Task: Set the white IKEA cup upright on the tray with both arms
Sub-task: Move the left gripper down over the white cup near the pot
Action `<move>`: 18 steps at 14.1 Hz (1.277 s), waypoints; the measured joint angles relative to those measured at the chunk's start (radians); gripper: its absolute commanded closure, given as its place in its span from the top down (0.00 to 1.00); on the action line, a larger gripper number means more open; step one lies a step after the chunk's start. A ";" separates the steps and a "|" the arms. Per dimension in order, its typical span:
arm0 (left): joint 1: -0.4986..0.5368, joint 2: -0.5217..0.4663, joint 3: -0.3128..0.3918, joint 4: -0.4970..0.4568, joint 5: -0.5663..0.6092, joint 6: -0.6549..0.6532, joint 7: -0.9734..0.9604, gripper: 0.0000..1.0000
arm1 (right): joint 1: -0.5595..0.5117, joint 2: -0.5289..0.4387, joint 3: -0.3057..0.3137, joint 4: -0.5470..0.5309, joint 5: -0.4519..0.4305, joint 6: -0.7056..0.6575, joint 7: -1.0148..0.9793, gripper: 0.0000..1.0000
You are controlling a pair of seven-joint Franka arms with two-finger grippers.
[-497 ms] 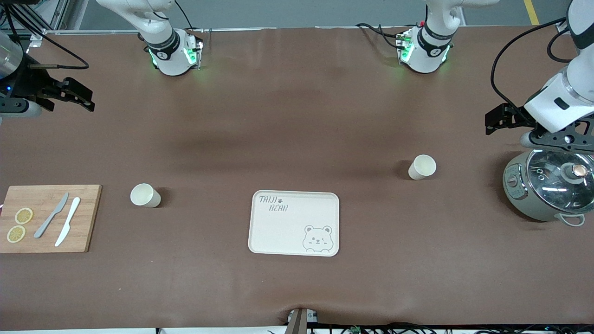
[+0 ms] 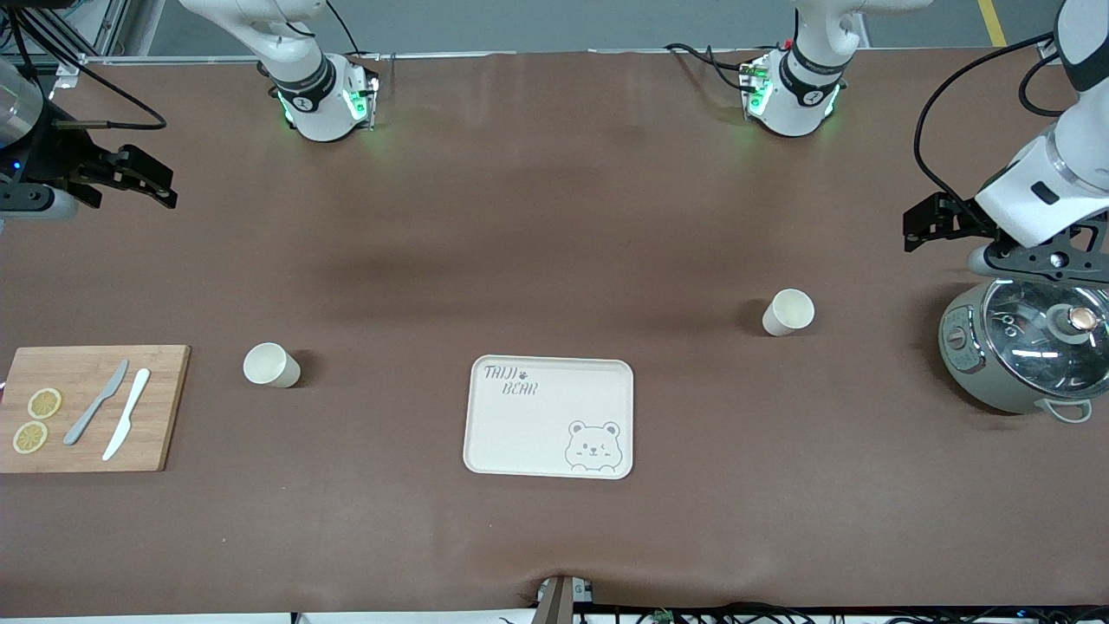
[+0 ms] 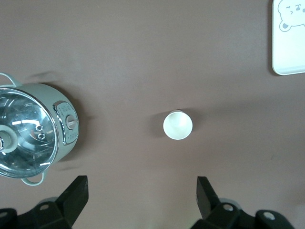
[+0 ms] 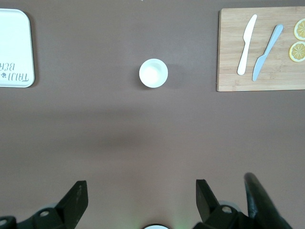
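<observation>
Two white cups stand upright on the brown table. One cup (image 2: pixel 788 312) is toward the left arm's end and shows in the left wrist view (image 3: pixel 177 125). The other cup (image 2: pixel 271 365) is toward the right arm's end and shows in the right wrist view (image 4: pixel 153 73). The cream bear tray (image 2: pixel 548 417) lies bare between them, nearer the front camera; its edge shows in both wrist views (image 3: pixel 288 47) (image 4: pixel 16 47). My left gripper (image 2: pixel 929 222) (image 3: pixel 142 195) is open and empty in the air beside the pot. My right gripper (image 2: pixel 143 184) (image 4: pixel 141 198) is open and empty over the table's edge.
A grey pot with a glass lid (image 2: pixel 1027 347) (image 3: pixel 33 131) stands at the left arm's end, under that arm's hand. A wooden cutting board (image 2: pixel 160 407) (image 4: pixel 228 47) with two knives and two lemon slices lies at the right arm's end.
The left arm's hand has barely moved. The cups, the tray and the right arm have not moved.
</observation>
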 measured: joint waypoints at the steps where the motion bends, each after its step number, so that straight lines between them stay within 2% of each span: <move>1: 0.000 0.005 0.000 0.000 0.000 0.000 -0.006 1.00 | 0.000 0.000 0.000 0.000 0.000 0.000 0.000 1.00; 5: 0.001 0.024 -0.002 -0.008 0.000 0.015 -0.012 1.00 | 0.000 0.000 0.000 0.000 0.000 0.000 0.000 1.00; 8: 0.003 0.028 -0.003 -0.068 0.000 0.089 -0.016 1.00 | 0.000 0.002 0.000 0.000 0.000 0.000 0.000 1.00; 18: 0.007 -0.019 -0.005 -0.511 0.000 0.552 -0.011 1.00 | 0.000 0.006 0.000 0.000 0.000 0.000 0.000 1.00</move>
